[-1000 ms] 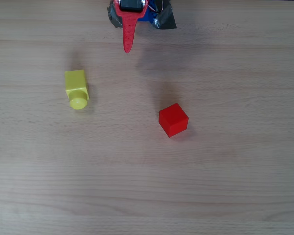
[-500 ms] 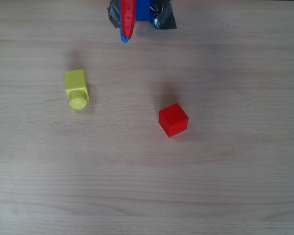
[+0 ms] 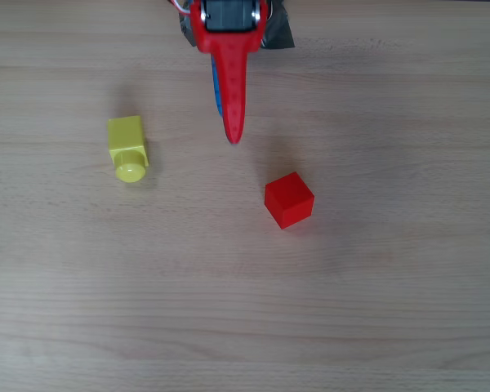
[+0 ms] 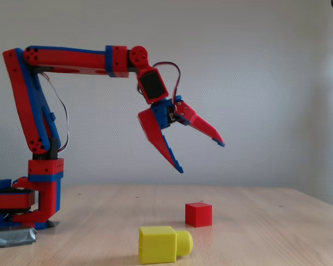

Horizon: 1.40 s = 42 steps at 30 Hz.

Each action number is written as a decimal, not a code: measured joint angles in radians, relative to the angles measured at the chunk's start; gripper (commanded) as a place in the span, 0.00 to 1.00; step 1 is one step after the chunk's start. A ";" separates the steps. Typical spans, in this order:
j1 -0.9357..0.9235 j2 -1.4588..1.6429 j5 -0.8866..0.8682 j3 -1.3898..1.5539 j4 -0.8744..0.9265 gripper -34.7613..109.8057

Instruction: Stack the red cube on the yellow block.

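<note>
Red-and-blue arm hanging over a pale wooden table, two small blocks lying apart below it.

The two-finger gripper (image 4: 202,158) is hanging in the air with its long pointed jaws spread wide and holding nothing; in the overhead view the gripper (image 3: 233,135) is reaching down from the top edge, its tip above bare wooden table (image 3: 376,302). The small smooth bright red cube (image 3: 289,200) is sitting flat on the table, to the lower right of the tip and clear of it; in the fixed view the red cube (image 4: 198,214) is lying below the open jaws, untouched. The bright yellow plastic block (image 3: 127,147) with a round stud is lying on its side, well apart from the cube, at the left of the overhead view, stud pointing toward the bottom edge; in the fixed view the yellow block (image 4: 164,244) is lying nearer the camera.
</note>
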<state>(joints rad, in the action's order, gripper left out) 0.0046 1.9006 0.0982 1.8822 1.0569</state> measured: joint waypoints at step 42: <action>0.170 -0.723 0.043 -0.693 0.482 0.52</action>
<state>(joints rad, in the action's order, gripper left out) 0.1749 1.1781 0.1411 1.1888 1.5386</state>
